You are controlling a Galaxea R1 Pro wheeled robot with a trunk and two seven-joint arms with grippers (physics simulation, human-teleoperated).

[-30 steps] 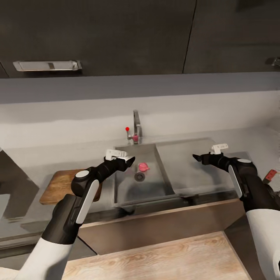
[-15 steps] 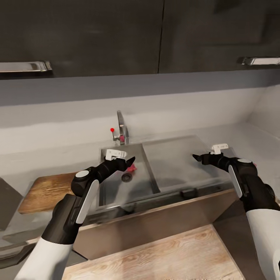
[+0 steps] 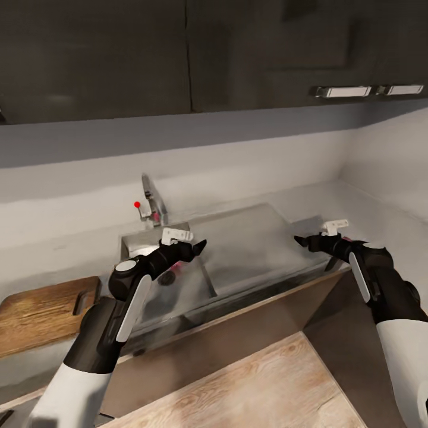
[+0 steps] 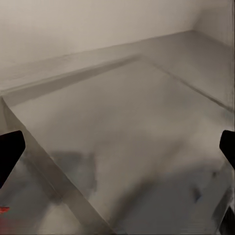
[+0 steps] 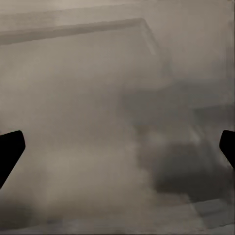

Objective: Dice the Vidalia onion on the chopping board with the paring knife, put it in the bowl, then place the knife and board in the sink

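The steel sink (image 3: 189, 292) lies left of centre in the head view, its flat drainboard (image 3: 249, 238) to the right and its chrome tap (image 3: 152, 203) with the red dot behind. My left gripper (image 3: 199, 245) hovers open over the basin's right wall; in the left wrist view it (image 4: 117, 152) looks onto the drainboard, fingertips (image 4: 10, 149) wide apart. The Vidalia onion is hidden behind that arm; only a red sliver (image 4: 2, 209) shows. My right gripper (image 3: 300, 241) hangs open and empty above the drainboard's right end (image 5: 117, 152). The chopping board (image 3: 35, 312) lies far left on the grey countertop (image 3: 368, 208). The paring knife is partly hidden behind the right gripper; the bowl is out of view.
Dark wall cabinets (image 3: 178, 53) with metal handles (image 3: 343, 91) hang above the pale backsplash. The worktop turns a corner at the far right. Below the counter's front edge lies light wooden floor (image 3: 261, 386).
The whole picture has shifted: the camera swung right, so sink, tap and board slid left. Both arms keep the same pose before the camera, grippers still open.
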